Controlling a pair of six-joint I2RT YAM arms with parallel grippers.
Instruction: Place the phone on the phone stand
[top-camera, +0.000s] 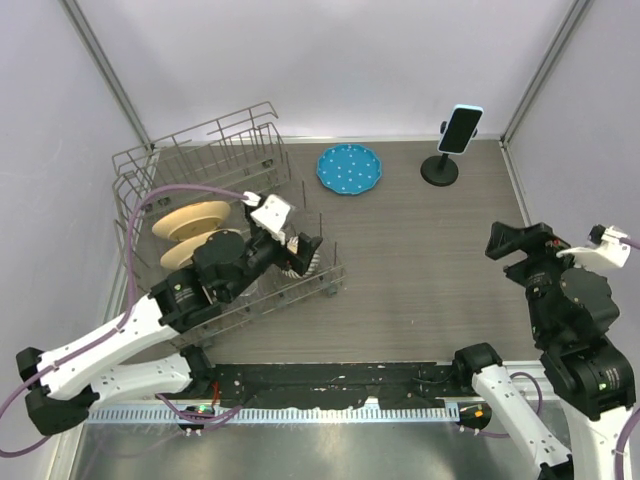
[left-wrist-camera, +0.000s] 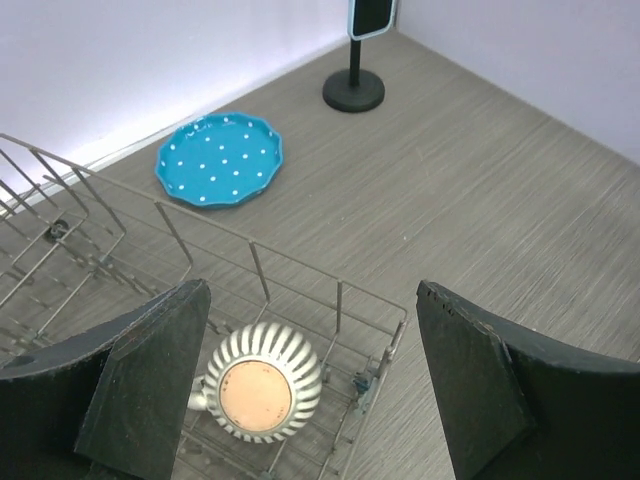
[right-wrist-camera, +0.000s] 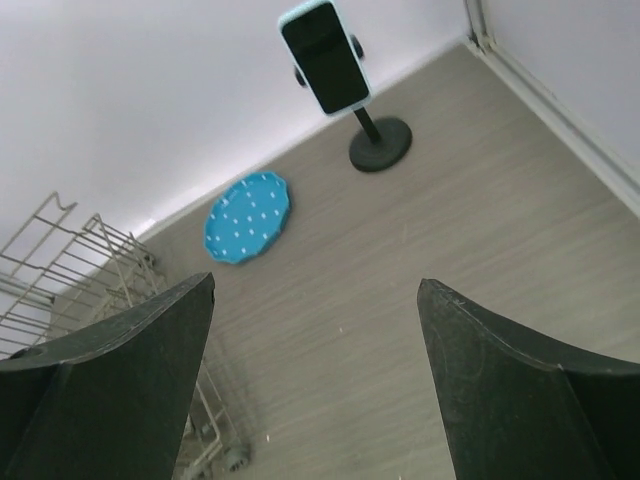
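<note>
The phone (top-camera: 461, 128), black-screened with a light blue edge, sits tilted in the cradle of the black phone stand (top-camera: 439, 172) at the table's far right. The right wrist view shows the phone (right-wrist-camera: 324, 56) on top of the stand (right-wrist-camera: 380, 143), well ahead of my right gripper (right-wrist-camera: 315, 283). That gripper (top-camera: 515, 240) is open and holds nothing, hovering over bare table near the right edge. My left gripper (top-camera: 303, 250) is also open and holds nothing, above the near right corner of the dish rack. In the left wrist view the gripper (left-wrist-camera: 312, 290) faces the distant stand (left-wrist-camera: 353, 95).
A wire dish rack (top-camera: 200, 160) fills the left side, holding beige plates (top-camera: 190, 220) and an upturned striped cup (left-wrist-camera: 262, 380). A round blue dotted plate (top-camera: 350, 168) lies at the back middle. White walls close in the table on three sides.
</note>
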